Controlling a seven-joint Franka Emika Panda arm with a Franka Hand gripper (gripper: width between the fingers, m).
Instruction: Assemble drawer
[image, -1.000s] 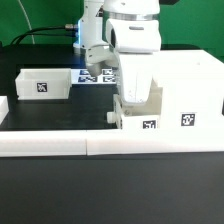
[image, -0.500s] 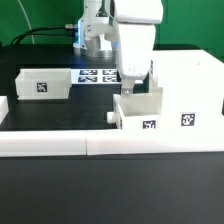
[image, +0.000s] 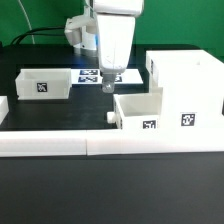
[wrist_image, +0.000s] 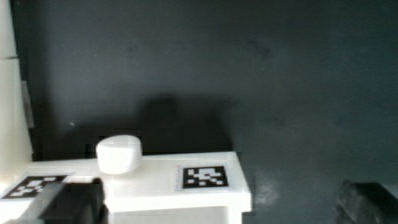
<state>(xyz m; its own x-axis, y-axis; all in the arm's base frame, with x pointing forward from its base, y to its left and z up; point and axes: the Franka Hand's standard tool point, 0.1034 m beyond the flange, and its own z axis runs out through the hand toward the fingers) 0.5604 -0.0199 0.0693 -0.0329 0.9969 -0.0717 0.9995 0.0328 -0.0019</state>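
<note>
Fingers (image: 109, 82) spread wide and empty above the table (image: 60, 115), I risk clipping and skewing the tray (image: 138, 106) against the shell (image: 185, 85) if I descend off-centre.

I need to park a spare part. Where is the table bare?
Bare black table lies between the loose tray, the front bars and the tray beside the shell. It is crowded around the shell, gripper and marker board.

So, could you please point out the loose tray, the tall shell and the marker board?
loose tray (image: 42, 87), exterior view, its tagged front wall.
tall shell (image: 195, 90), exterior view, its front face.
marker board (image: 86, 74), exterior view, a printed tag.
</note>
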